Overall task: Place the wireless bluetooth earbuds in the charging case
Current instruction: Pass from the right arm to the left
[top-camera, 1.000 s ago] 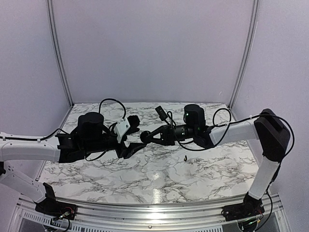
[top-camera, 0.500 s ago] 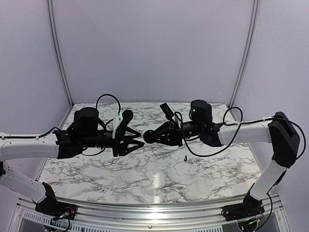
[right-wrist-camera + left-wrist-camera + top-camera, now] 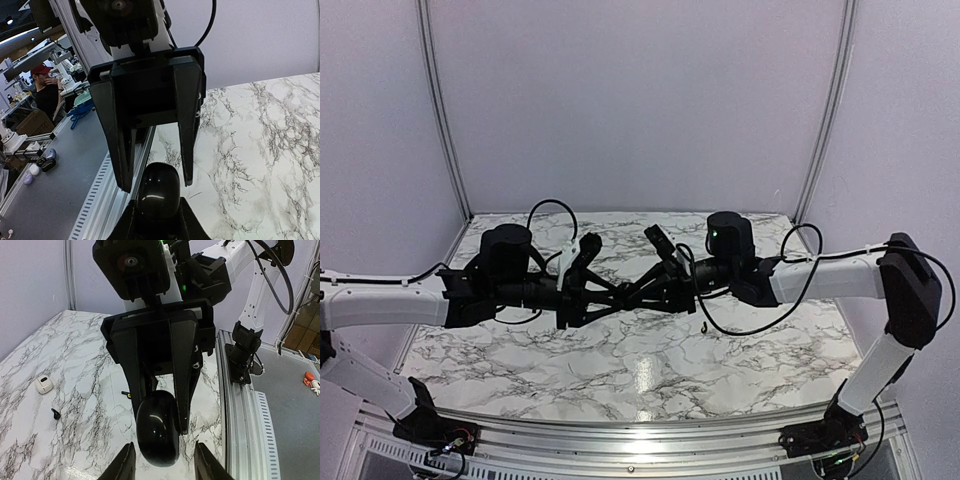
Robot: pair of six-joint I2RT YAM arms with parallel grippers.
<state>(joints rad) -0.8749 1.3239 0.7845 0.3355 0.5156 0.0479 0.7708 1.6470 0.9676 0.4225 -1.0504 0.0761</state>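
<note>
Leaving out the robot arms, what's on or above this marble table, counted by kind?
case: 1
earbud: 1
white lump: 1
dark speck, too small to identify: 1
total: 4
</note>
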